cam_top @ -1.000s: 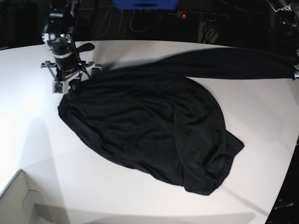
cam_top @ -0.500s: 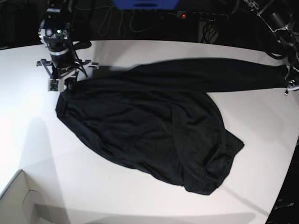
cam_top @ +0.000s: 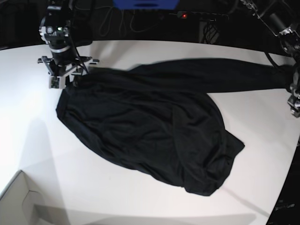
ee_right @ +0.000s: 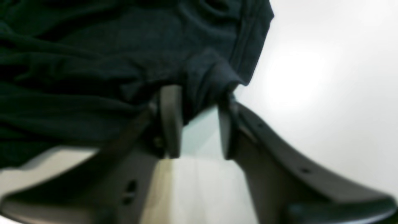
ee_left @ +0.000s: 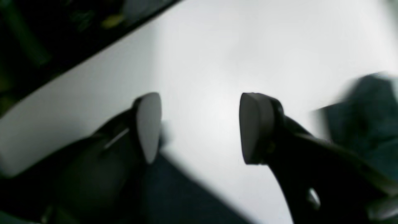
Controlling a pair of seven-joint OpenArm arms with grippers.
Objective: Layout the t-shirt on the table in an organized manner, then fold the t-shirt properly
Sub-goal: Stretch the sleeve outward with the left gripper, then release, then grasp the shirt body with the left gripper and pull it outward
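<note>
We see a broad white tabletop (cam_top: 37, 140) with a curved far edge. On it lies the black t-shirt (cam_top: 150, 136), rumpled, one long band of cloth stretched toward its right side. A pale box corner (cam_top: 21, 201) sits at its near left.

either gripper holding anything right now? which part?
Left gripper: nothing; jaws wide apart over bare table. Right gripper: jaws parted, with a bunched hem corner of the t-shirt between the tips; whether it is gripped cannot be told.
</note>
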